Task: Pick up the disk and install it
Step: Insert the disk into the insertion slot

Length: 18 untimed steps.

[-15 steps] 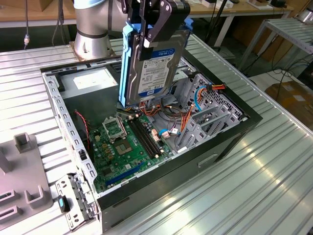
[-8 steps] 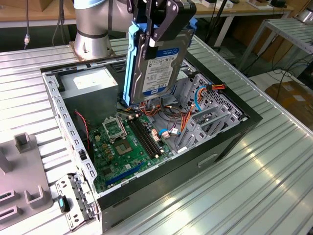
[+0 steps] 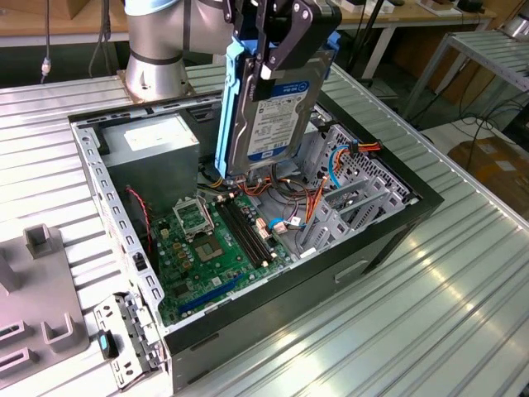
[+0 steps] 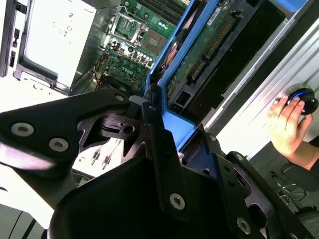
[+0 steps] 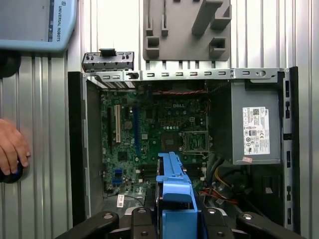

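hanging upright on its edge above the open computer case, the disk is clamped at its upper end by the hand, which is closed around it. its white label with the blue band faces the exterior camera, and a blue rail runs down the edge on the exterior view's left. the lower end of the disk is over the middle of the case, just above the bundle of orange and yellow cables; whether it touches them cannot be told.

the case lies on its side on the ribbed metal desk with its cover off. inside it, the green motherboard fills the floor, a grey power supply with a white sticker sits in the far corner, and a metal drive cage stands at the exterior view's right.

outside the case, a grey moulded fixture and a small metal bracket rest on the desk near the case's corner. in the second wrist view a person's hand lies on a round black knob beside the case.
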{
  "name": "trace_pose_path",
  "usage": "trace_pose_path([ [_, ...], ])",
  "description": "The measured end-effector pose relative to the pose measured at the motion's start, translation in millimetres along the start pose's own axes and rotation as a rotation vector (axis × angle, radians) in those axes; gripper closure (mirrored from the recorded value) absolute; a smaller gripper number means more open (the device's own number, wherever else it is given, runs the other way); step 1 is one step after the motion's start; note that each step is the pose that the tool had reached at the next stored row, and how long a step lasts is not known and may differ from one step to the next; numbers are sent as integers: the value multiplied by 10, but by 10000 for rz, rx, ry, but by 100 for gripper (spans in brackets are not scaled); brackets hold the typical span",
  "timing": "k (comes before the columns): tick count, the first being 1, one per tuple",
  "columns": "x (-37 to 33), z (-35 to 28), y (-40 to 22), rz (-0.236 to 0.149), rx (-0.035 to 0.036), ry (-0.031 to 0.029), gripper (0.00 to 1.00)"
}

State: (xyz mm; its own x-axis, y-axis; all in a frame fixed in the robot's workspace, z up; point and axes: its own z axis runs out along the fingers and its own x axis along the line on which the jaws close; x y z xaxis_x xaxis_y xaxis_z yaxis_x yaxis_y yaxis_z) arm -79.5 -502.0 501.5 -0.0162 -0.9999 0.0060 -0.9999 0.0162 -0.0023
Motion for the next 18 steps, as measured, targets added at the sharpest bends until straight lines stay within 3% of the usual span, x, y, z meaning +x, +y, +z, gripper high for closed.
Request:
trace_pose_path([
  [8,90,2,-20,1,-1,1,63],
  [12,95,3,-50,0,0,0,63],
  [18,92,4,-196,0,0,1,63],
])
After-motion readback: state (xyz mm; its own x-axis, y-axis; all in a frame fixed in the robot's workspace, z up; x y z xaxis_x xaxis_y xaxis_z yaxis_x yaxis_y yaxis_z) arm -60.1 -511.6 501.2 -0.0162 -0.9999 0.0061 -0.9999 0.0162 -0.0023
